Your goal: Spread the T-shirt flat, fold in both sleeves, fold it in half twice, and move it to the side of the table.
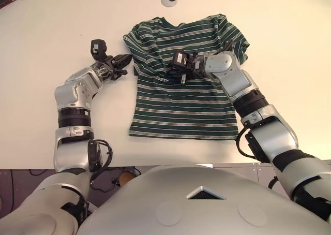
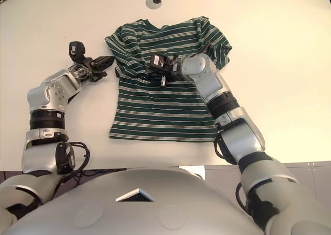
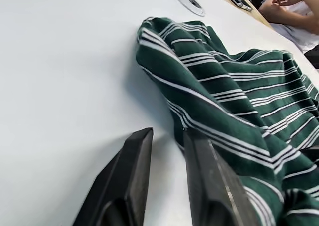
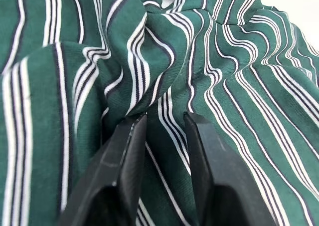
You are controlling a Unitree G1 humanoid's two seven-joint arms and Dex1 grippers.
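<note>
- The T-shirt point(image 1: 181, 105) lies in the middle of the tabletop point(image 1: 289, 48), with its collar away from us and its hem toward us. The lower body is flat, while the chest and shoulders are rumpled.
- Our left tool point(image 3: 167, 131) sits low on the tabletop, just beside the shirt's left shoulder edge. Its fingers are parted with nothing between them.
- Our right tool point(image 4: 164, 116) is over the chest with its fingers a little apart above a raised ridge of cloth. We see nothing clamped.
- We judge spreading the shirt flat to be the step in hand. The left sleeve looks bunched by the body, while the right sleeve lies out to the side. No half fold is made, and the shirt is not yet at the side.
- Next, we think the chest ridge needs smoothing. The left tool needs a finger under the shoulder edge, closing on one layer only.
- A pull that catches both layers would likely drag the whole shirt and undo the flat hem.
</note>
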